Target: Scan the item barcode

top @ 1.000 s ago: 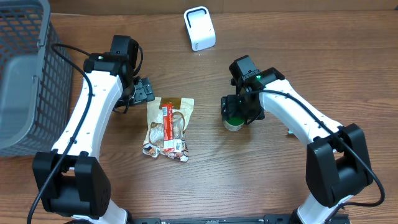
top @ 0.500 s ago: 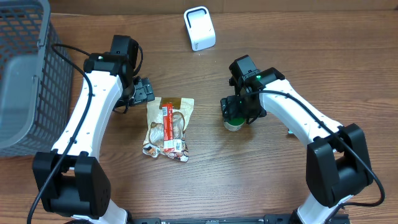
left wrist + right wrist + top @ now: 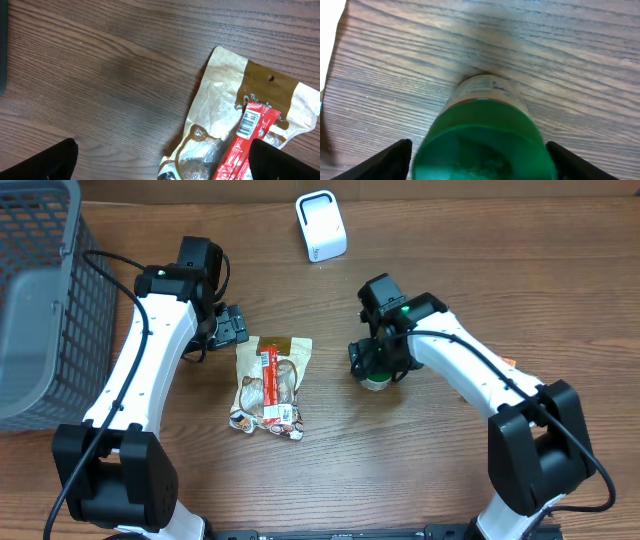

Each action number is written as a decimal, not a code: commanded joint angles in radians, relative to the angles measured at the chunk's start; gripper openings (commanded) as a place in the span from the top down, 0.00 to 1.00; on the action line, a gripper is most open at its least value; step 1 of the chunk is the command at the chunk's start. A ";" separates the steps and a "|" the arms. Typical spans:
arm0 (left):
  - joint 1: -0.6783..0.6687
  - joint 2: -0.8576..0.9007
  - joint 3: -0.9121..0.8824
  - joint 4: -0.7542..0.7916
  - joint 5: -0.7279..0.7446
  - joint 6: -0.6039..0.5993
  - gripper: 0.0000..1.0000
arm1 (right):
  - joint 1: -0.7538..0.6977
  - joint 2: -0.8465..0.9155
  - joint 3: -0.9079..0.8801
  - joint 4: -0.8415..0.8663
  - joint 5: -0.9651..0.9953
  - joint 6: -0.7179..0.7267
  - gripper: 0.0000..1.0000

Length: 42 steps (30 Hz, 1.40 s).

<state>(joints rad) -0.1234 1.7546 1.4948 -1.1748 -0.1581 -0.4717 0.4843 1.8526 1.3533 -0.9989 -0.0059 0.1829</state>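
A small jar with a green lid (image 3: 377, 380) stands upright on the wooden table, right of centre. My right gripper (image 3: 374, 356) hangs over it, open. In the right wrist view the green lid (image 3: 482, 145) fills the space between the two fingers, with a thin gap on each side. A tan and clear snack bag (image 3: 270, 385) lies flat left of the jar, with a red stick pack (image 3: 248, 125) on top showing a barcode. My left gripper (image 3: 162, 162) is open just above the bag's upper left corner, holding nothing. The white scanner (image 3: 320, 225) stands at the back.
A grey wire basket (image 3: 40, 300) fills the far left side of the table. A small orange-and-white scrap (image 3: 508, 364) lies beside the right arm. Bare wood lies between the bag and the scanner.
My right gripper has shifted slightly left over the jar, and its arm now uncovers a small scrap on the table. The left arm, bag and jar have not moved.
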 commanded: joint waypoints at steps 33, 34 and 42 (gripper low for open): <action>-0.002 0.002 0.014 0.002 -0.006 0.000 0.00 | 0.015 0.128 -0.006 0.019 0.061 0.026 0.16; -0.002 0.001 0.014 0.002 -0.006 0.000 0.01 | 0.010 0.128 -0.006 0.019 0.061 0.026 0.15; -0.002 0.002 0.014 0.002 -0.006 0.000 0.01 | -0.023 0.128 -0.006 -0.003 0.061 0.030 0.18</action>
<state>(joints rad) -0.1234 1.7546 1.4948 -1.1748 -0.1581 -0.4717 0.4778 1.9778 1.3518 -0.9981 0.0414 0.2066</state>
